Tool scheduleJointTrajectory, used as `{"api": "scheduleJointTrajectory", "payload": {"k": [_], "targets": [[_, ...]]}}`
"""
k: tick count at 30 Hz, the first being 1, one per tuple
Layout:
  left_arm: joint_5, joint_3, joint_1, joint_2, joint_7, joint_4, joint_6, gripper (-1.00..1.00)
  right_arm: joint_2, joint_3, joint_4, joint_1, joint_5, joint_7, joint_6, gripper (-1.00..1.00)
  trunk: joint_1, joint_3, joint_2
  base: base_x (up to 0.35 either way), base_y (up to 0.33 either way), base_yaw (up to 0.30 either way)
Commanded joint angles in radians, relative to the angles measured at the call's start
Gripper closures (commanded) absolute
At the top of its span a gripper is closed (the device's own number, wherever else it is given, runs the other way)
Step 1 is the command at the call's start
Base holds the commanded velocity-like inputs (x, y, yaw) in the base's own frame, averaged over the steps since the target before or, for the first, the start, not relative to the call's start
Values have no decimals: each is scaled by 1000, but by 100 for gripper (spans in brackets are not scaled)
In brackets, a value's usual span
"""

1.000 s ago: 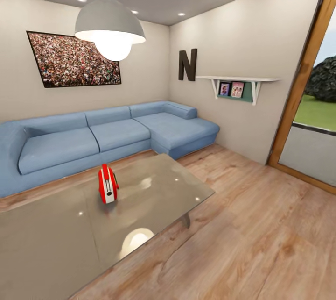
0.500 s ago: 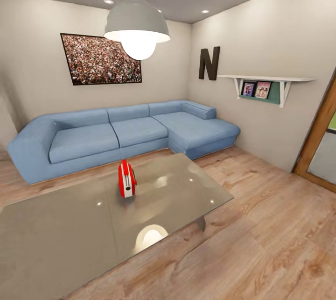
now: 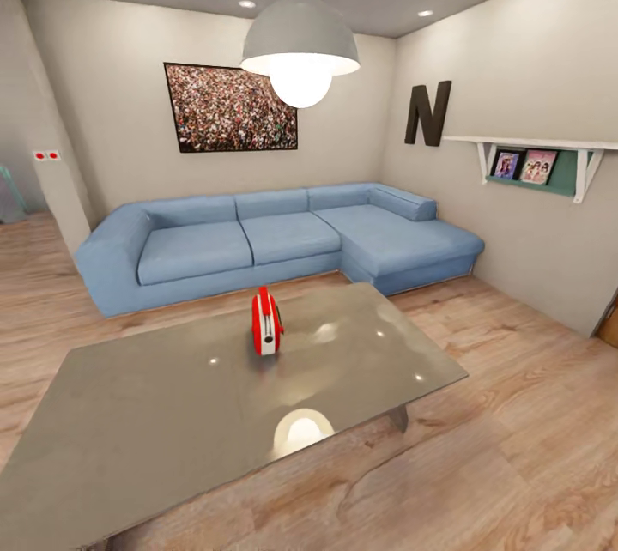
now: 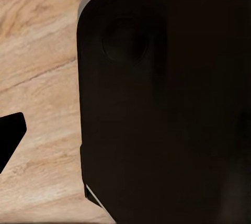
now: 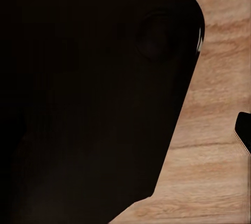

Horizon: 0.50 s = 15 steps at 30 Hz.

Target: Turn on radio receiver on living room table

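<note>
Head view room: I see the living room with a wood plank floor [image 3: 524, 414], beige walls and a grey ceiling with recessed spots.
Sofa: blue L-shaped sofa [image 3: 275, 238] along the back wall, chaise end toward the right wall.
Tabletop: low grey-brown glossy tabletop [image 3: 154, 422] in front of the sofa, near me, running off the lower left edge; lamp reflection on its near part.
Picture: crowd picture [image 3: 230, 107] on the back wall above the sofa.
Lamp: white dome pendant lamp [image 3: 299, 40], lit, hanging over the tabletop.
Shelf: white wall shelf [image 3: 549, 145] on the right wall, two small framed photos under it.
Letter: dark "N" [image 3: 427, 113] on the right wall, just beside the shelf.
Radio: radio receiver [image 3: 266, 323] upright on the tabletop, on its far half toward the sofa, narrow end facing me; red with white trim.
Left wrist view: dark robot body panel [image 4: 167, 98] close up, plank floor beside it.
Right wrist view: same kind of dark panel [image 5: 89, 93], floor at the side.
Left claw: can't tell whether it's open or closed.
Right claw: can't tell either.
</note>
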Motion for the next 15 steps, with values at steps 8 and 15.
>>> {"api": "scheduleJointTrajectory", "payload": {"k": [8,15], "targets": [[1,1,0,0,1,0,0,-100,0,0,0,0,-1,0,0,-100,0,-4,0,17,0,270],[1,-1,0,0,0,0,0,-100,-1,0,0,0,0,0,0,-100,0,-5,0,246,-17,110]]}}
